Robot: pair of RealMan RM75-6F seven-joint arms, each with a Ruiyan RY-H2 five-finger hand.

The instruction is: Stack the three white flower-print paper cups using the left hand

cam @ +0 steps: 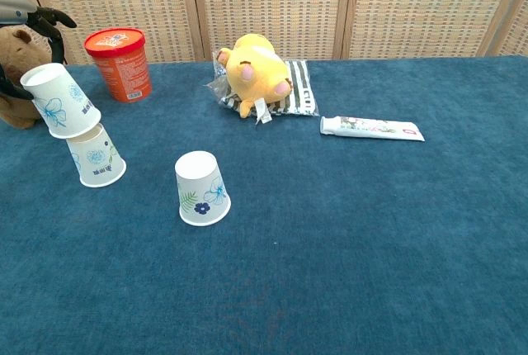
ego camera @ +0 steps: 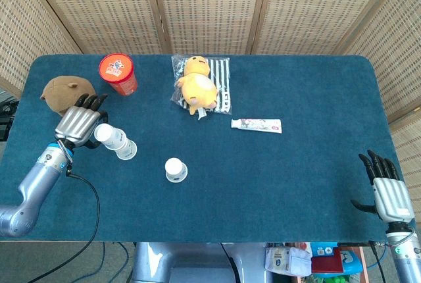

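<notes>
Right hand (ego camera: 387, 189) sits at the near right corner of the table (ego camera: 316, 164), fingers apart, holding nothing; only the head view shows it. Nearest of the task items is one upturned paper cup (cam: 202, 188), standing alone on the blue cloth, well apart from the others. Further left stands a second upturned cup (cam: 96, 155). Directly above it, tilted, the third cup (cam: 58, 101) is gripped by the left hand (ego camera: 78, 122), its rim touching or just over the top of the standing cup; the views do not settle whether it has slid on. Fingers (cam: 49, 16) curl around the cup's far side. Beyond the hand lies a brown plush toy (ego camera: 63, 93). A red tub (cam: 119, 63), a yellow plush toy (cam: 256, 72) on a striped packet, and a tube (cam: 372, 128) lie further back.
</notes>
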